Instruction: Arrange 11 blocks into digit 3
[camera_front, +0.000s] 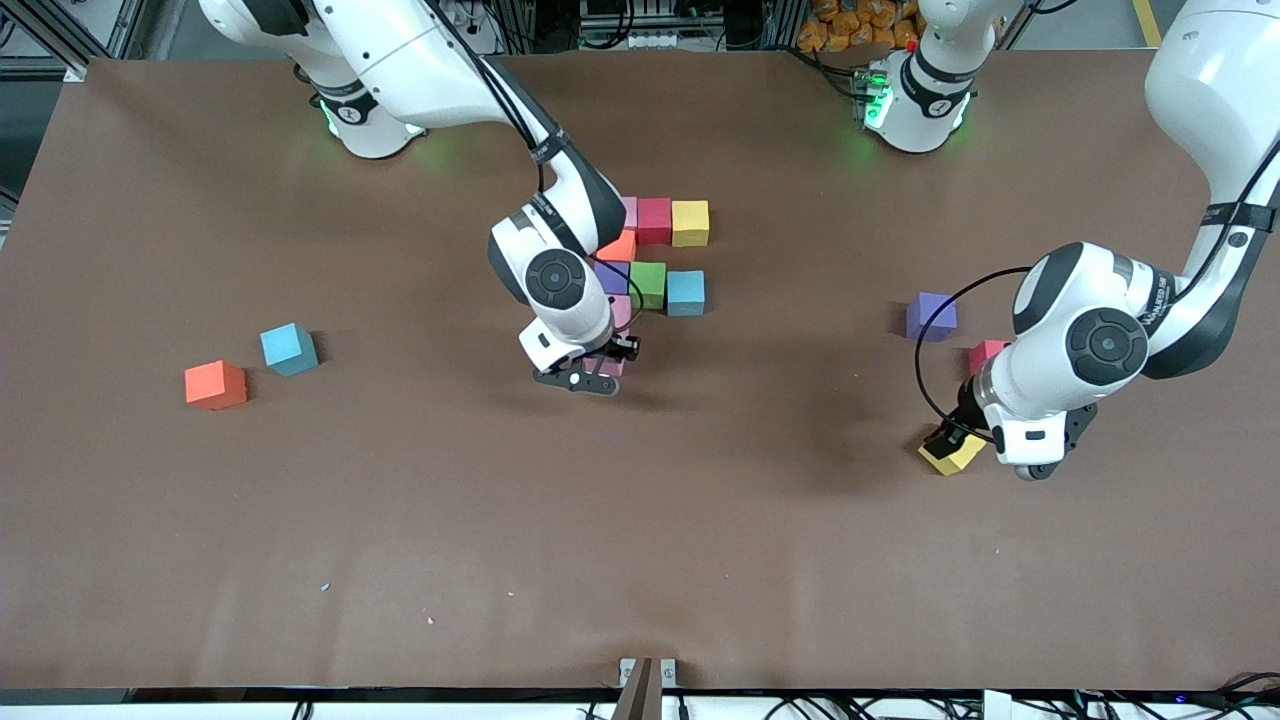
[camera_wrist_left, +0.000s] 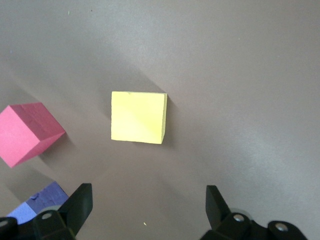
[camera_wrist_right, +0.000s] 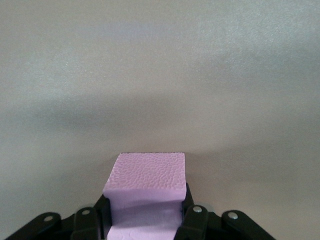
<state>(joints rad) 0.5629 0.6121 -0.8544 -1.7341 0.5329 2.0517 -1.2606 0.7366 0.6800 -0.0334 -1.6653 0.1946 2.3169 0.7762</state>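
Currently: right end effector (camera_wrist_right: 145, 220) clamps pink block (camera_wrist_right: 146, 192) beside cluster; left end effector (camera_wrist_left: 145, 207) spread above yellow block (camera_wrist_left: 138, 117). Risk: release nudges neighbours.

My right pincer (camera_wrist_right: 145, 220) is clamped on a pale pink block (camera_wrist_right: 146, 192), just at the near end of the cluster mid-worktop. That cluster holds a red block (camera_front: 654, 220) and a yellow block (camera_front: 690, 222) touching side by side, an orange block (camera_front: 618, 246), then a purple block (camera_front: 611, 277), a green block (camera_front: 648, 284) and a blue block (camera_front: 685, 293) in a row. Toward my right arm's end lie a loose orange-red block (camera_front: 215, 385) and a teal block (camera_front: 288, 349). Under my open left pincer (camera_wrist_left: 145, 210) sits another yellow block (camera_wrist_left: 138, 117), flat, with a pinkish-red block (camera_wrist_left: 27, 132) and a second purple block (camera_front: 931, 316) near it.
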